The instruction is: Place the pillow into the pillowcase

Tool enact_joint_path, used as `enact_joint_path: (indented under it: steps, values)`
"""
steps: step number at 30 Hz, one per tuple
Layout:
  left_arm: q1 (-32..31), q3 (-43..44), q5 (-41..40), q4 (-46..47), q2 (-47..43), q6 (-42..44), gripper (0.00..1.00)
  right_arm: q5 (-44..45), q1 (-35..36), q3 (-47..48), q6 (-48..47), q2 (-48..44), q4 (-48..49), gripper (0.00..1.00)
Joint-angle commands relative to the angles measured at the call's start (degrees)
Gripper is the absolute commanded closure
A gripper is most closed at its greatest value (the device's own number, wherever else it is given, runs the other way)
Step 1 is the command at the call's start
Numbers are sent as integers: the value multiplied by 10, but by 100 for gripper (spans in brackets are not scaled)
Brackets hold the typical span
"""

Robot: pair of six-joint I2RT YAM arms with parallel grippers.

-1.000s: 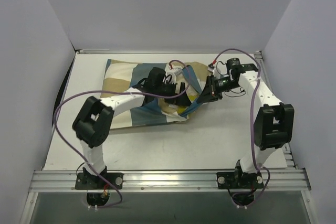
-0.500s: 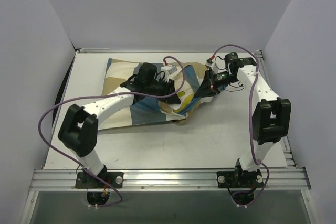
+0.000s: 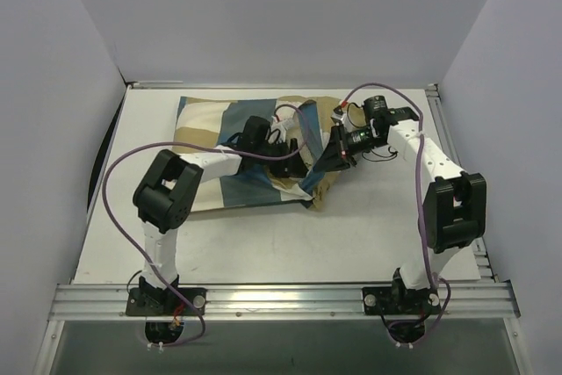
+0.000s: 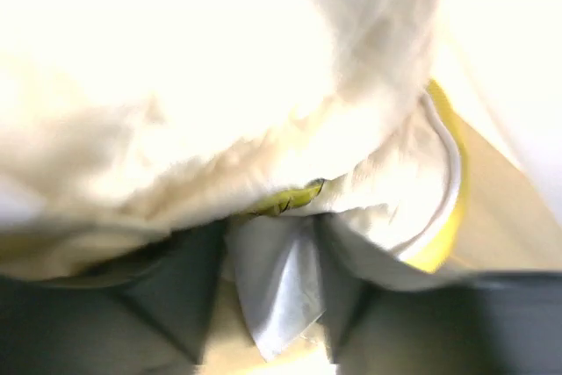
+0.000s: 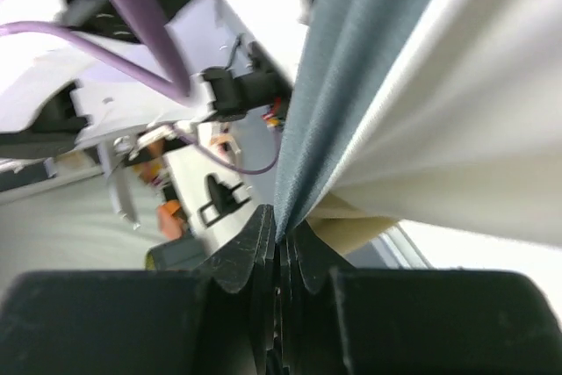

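Where room is left: bare white surface (image 3: 263,243) spreads wide on the near side of the right gripper (image 5: 277,236) and left gripper (image 4: 268,230); pale walls (image 3: 263,15) stand behind and beside them.
Right gripper: jaws pinched tight on a folded blue-grey edge of the thin blue, tan and white checked pillowcase (image 3: 206,120), which spreads out to its left.
Left gripper: jaws part-way apart, pale cloth filling the gap; whether it is pinched, I cannot tell.
Pillow: soft cream-white knit pillow (image 4: 219,85) directly ahead of the left gripper, its yellow piping (image 4: 452,191) to the right.
Count: one pillow, one pillowcase, two grippers.
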Motion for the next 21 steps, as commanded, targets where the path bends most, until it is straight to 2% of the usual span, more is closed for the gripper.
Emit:
enact_joint_path:
  steps: [1, 3, 4, 7, 9, 13, 16, 19, 20, 21]
  values:
    - [53, -48, -66, -23, -52, 32, 32, -10, -2, 2, 36, -57, -17, 100]
    - [49, -89, -36, -23, -118, 35, 26, 68, -11, 15, 19, -30, -15, 100]
    - [46, -102, -19, -22, -143, 31, 24, 178, -15, 23, 13, -15, -12, 100]
    - [40, -130, -10, -47, -228, 16, 22, 273, -20, 107, 5, 71, 1, 100]
    - [50, -116, -20, -92, -275, 38, 21, 273, -14, 206, 4, 139, -1, 100]
    - [108, -91, -88, -207, -318, 114, 20, 237, 23, 304, 14, 193, 5, 100]
    - [179, -83, -112, -254, -311, 148, 20, 211, 74, 276, -1, 202, 6, 100]
    - [218, -64, -137, -300, -268, 194, 20, 267, 111, 181, -44, 193, -10, 100]
    - [222, -62, -143, -307, -245, 210, 20, 282, 112, 162, -54, 196, -17, 97]
    - [224, -59, -153, -316, -233, 217, 20, 310, 110, 147, -74, 209, -43, 77]
